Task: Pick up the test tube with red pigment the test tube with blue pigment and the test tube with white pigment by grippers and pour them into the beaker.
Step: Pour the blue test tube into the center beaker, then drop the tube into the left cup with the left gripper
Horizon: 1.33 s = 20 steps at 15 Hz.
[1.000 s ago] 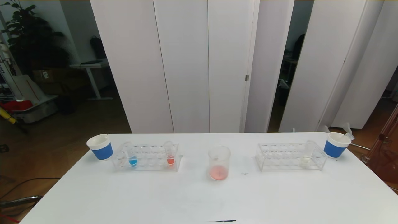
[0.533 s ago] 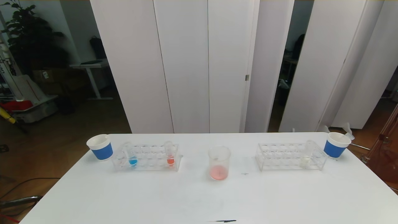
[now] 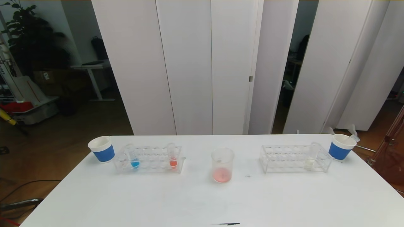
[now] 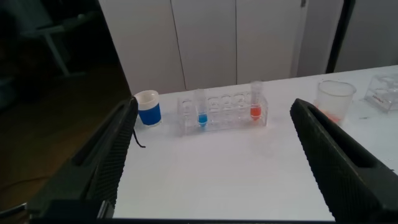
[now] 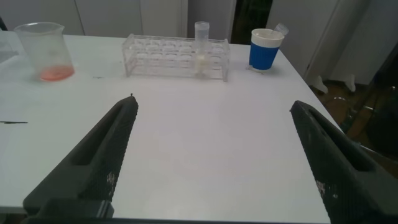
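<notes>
We see our left gripper (image 4: 211,155) and right gripper (image 5: 211,155) spread wide, holding nothing, over the table (image 3: 202,201). The clear beaker (image 3: 222,165) stands mid-table between two clear racks holding the test tube with blue pigment (image 3: 133,156) and the test tube with white pigment (image 3: 311,156).

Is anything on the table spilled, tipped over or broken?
Nothing stands out. The beaker stands upright with red liquid inside, the blue tube, red tube and white tube sit upright in their racks, and no spill shows on the table.

Matt white worktop (image 3: 202,201); clear glossy beaker (image 3: 222,165); transparent plastic-looking racks (image 3: 148,159); pincer fingers (image 4: 99,168) black, rough-textured.
</notes>
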{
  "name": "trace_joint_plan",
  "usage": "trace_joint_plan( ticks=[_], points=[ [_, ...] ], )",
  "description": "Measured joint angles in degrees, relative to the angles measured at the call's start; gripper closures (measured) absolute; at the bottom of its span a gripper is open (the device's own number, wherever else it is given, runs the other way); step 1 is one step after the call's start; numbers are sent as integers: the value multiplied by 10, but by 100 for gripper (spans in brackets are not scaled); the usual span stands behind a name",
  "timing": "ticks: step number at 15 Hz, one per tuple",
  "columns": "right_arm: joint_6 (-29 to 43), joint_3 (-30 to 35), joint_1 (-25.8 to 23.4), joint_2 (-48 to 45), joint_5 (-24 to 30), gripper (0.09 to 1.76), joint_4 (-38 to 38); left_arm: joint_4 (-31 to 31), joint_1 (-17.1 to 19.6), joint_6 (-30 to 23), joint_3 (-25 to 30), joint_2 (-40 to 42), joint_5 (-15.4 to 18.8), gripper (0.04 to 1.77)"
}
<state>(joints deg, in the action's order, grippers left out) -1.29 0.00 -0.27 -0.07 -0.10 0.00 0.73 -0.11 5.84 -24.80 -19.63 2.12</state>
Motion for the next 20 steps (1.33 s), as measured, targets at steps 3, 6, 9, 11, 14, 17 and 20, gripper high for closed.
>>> trace_joint_plan(
  ticks=[3, 6, 9, 11, 14, 17, 20],
  points=[
    [0, 0, 0, 0, 0, 10, 0, -66, 0, -10, -56, -122, -2, 6],
    [0, 0, 0, 0, 0, 10, 0, -154, 0, -14, -81, -247, -5, 6],
    [0, 0, 0, 0, 0, 10, 0, -238, 0, -27, -80, -362, -20, 6],
    [0, 0, 0, 0, 0, 10, 0, -275, 1, -33, -69, -427, -25, 6],
    [0, 0, 0, 0, 0, 10, 0, -331, 1, -37, -40, -505, -26, 6],
    [0, 0, 0, 0, 0, 10, 0, -396, 0, -39, 5, -566, -24, 6],
    [0, 0, 0, 0, 0, 10, 0, -441, -4, -51, 46, -615, -21, 6]
  ],
)
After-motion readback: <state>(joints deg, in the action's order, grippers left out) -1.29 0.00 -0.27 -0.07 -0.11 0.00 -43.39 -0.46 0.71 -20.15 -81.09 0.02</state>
